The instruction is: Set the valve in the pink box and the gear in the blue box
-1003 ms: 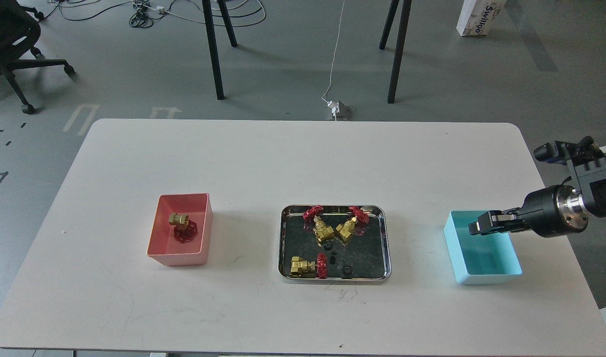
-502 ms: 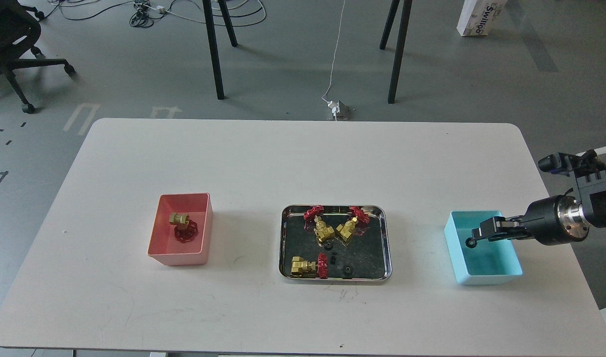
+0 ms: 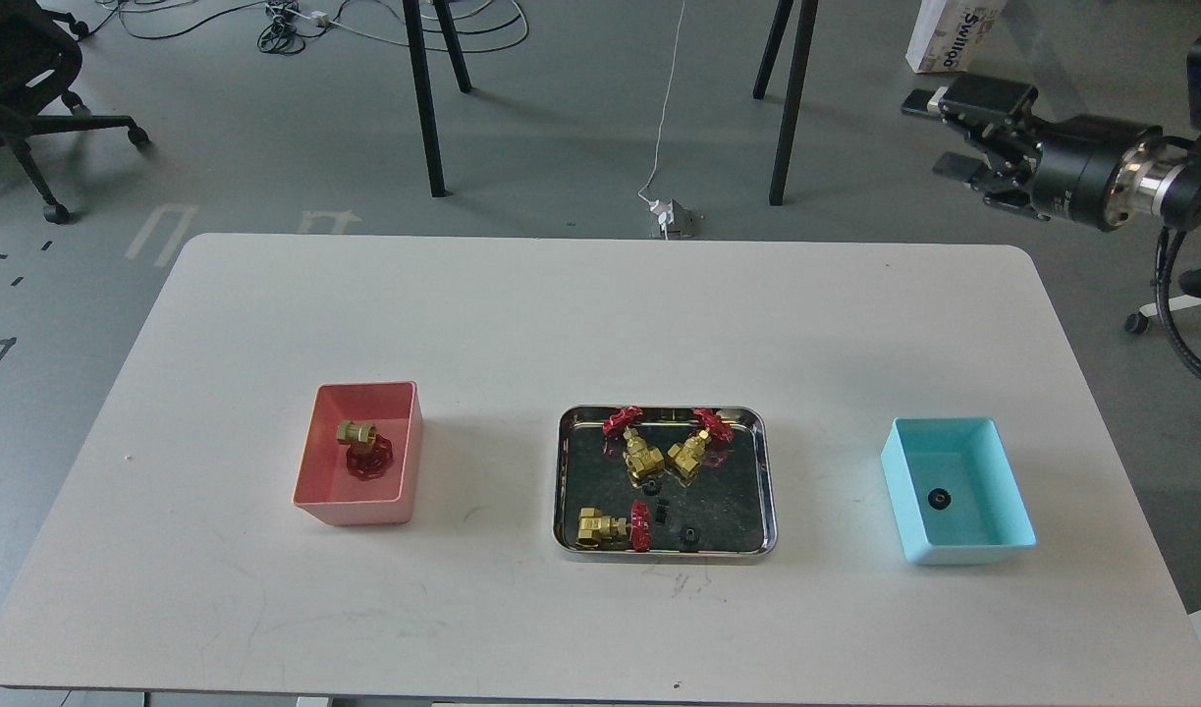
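One brass valve with a red handwheel (image 3: 361,447) lies in the pink box (image 3: 404,462) at the table's left. One black gear (image 3: 940,499) lies on the floor of the blue box (image 3: 958,545) at the right. Three more valves (image 3: 642,454) (image 3: 691,450) (image 3: 608,526) and three small black gears (image 3: 690,536) lie in the steel tray (image 3: 767,481) at the centre. My right gripper (image 3: 939,133) is open and empty, raised high and far back at the upper right, well away from the blue box. My left arm is out of view.
The white table's far edge (image 3: 600,239) runs below my right gripper. Black stand legs (image 3: 423,98), cables, a floor socket (image 3: 671,218) and a white carton (image 3: 949,34) are on the floor beyond; an office chair (image 3: 21,79) stands at the far left.
My right gripper has let the gear go into the blue box, then risen and drawn back to the upper right, open. Nothing else has moved.
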You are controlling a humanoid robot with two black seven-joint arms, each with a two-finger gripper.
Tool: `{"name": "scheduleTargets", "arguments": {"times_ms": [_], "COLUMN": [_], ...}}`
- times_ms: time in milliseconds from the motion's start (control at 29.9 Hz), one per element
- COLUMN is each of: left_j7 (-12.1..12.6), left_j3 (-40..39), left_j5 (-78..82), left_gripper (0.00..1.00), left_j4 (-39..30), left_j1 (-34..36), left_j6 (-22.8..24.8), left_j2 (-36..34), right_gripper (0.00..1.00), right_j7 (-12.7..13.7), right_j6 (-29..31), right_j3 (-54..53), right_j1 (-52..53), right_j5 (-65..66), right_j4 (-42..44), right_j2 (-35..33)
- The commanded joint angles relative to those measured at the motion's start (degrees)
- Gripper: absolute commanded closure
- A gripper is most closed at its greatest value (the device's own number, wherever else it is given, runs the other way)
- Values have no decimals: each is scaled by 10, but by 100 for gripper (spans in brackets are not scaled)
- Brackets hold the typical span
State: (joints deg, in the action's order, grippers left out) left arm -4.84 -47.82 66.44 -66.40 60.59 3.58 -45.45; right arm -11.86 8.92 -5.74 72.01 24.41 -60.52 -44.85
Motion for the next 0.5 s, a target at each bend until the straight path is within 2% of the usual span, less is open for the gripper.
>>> {"name": "scheduleTargets", "arguments": {"times_ms": [0, 134, 234, 301, 468], "left_j7": [14, 23, 23, 23, 23], "left_j3": [2, 4, 4, 4, 4], "left_j5": [0, 0, 0, 0, 0], "left_gripper": [10, 10, 10, 10, 10], "left_j4": [0, 0, 0, -1, -3], "left_j1": [1, 0, -2, -5, -7], "left_j6": [1, 1, 1, -1, -1], "left_j2": [13, 25, 26, 26, 24], "right_gripper": [7, 7, 6, 4, 2], "right_j7": [23, 55, 72, 73, 65], "right_j6": [-123, -259, -318, -336, -335], "right_j3": [-47, -102, -126, -129, -129], "right_j1": [1, 2, 2, 3, 4], "right_j5": [-74, -136, -148, -148, -141], "right_j4": [33, 70, 94, 109, 103], "right_j2": [48, 93, 115, 127, 131]}}
